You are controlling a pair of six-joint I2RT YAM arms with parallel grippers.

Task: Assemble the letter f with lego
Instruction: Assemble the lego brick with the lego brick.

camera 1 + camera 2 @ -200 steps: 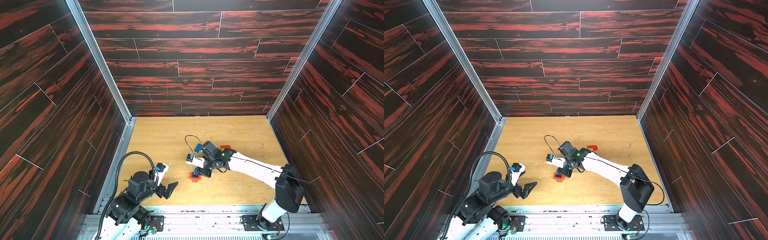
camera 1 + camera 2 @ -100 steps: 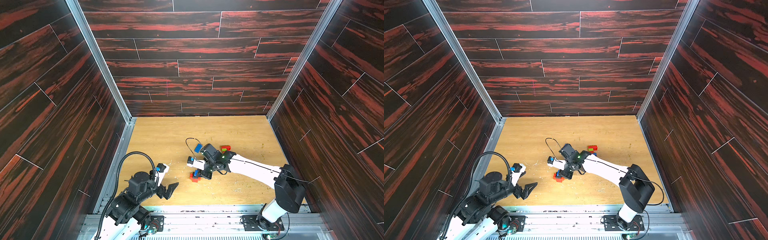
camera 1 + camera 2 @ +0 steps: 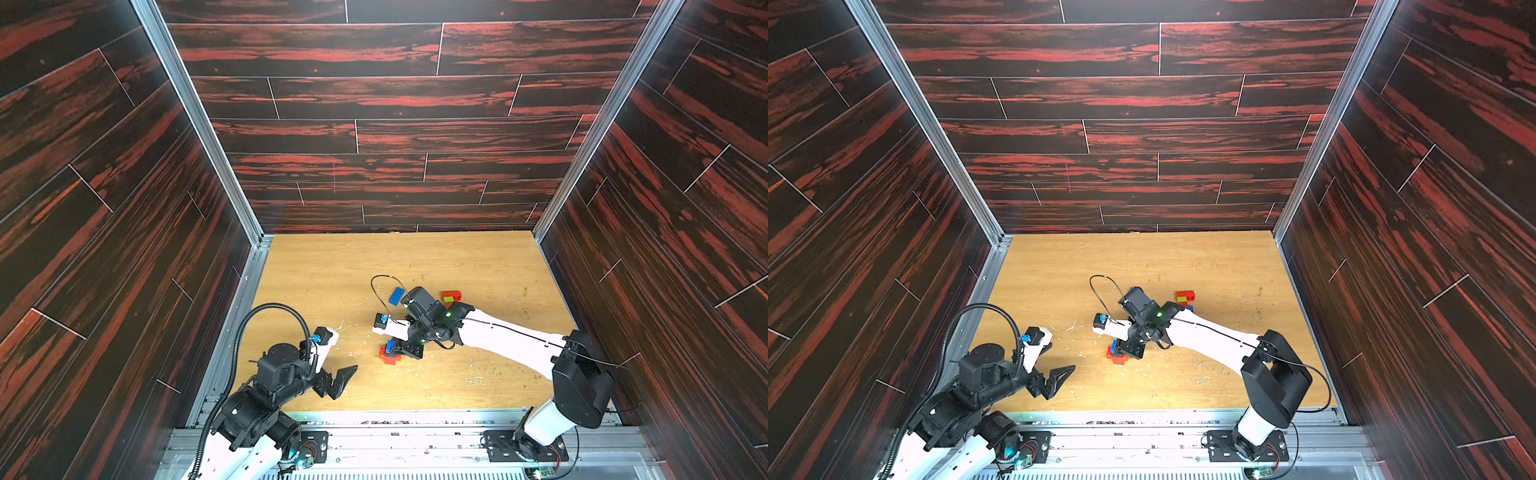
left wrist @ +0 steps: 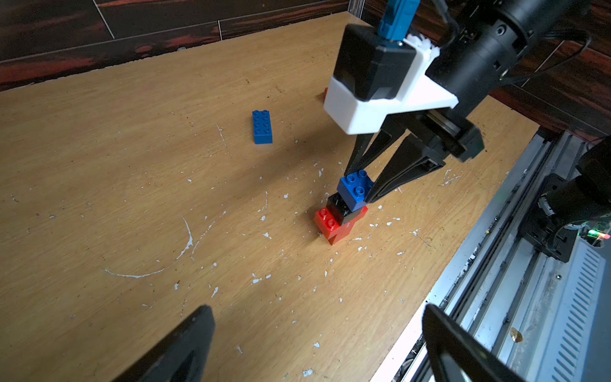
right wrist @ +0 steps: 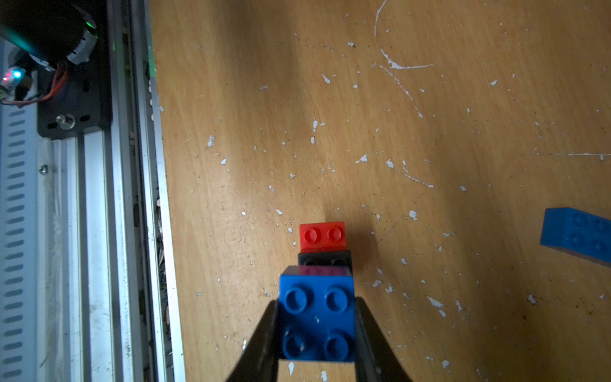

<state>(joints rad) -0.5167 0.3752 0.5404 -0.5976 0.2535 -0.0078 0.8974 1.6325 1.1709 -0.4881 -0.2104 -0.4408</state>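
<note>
The blue brick (image 4: 354, 190) is clamped in the right gripper (image 4: 358, 185), against the black brick (image 4: 340, 210) stacked on the red brick (image 4: 327, 220). It should be squared over the studs, then pressed straight down. The left gripper (image 3: 338, 382) is spread open, well apart.

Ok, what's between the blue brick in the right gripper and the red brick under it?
A black brick, stacked on the red brick and under the blue brick; the left wrist view shows it best.

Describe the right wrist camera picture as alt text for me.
The right claw grips a square blue brick over a black brick stacked on a red brick, on a scuffed wooden table. An oblong blue brick lies apart.
</note>
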